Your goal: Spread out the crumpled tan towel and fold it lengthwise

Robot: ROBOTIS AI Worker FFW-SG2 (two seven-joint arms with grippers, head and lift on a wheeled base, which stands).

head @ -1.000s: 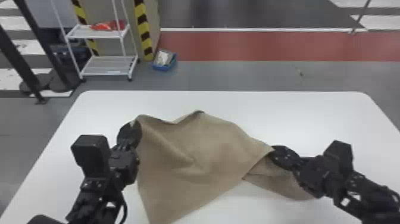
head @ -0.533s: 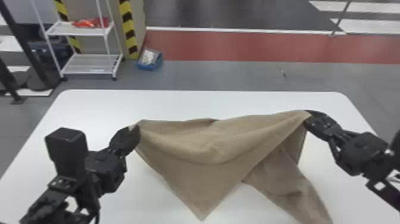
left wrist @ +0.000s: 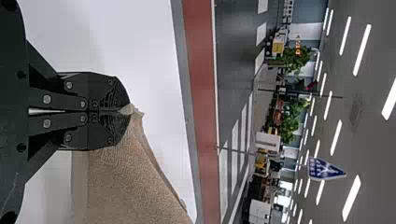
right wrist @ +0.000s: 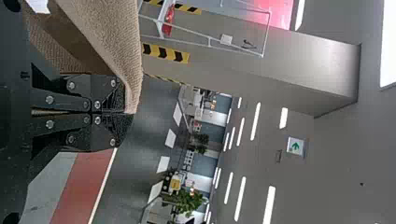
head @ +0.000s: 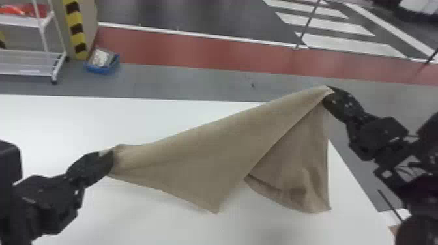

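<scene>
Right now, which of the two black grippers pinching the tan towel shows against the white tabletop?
The left black gripper: in the head view, its fingertips show against white tabletop, while the right black gripper shows against grey floor.

Blk arms w/ silver screws.

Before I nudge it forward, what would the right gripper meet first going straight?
The right gripper pinches the tan towel; beyond that, the way looks free in its wrist view, though depth is unclear.
</scene>
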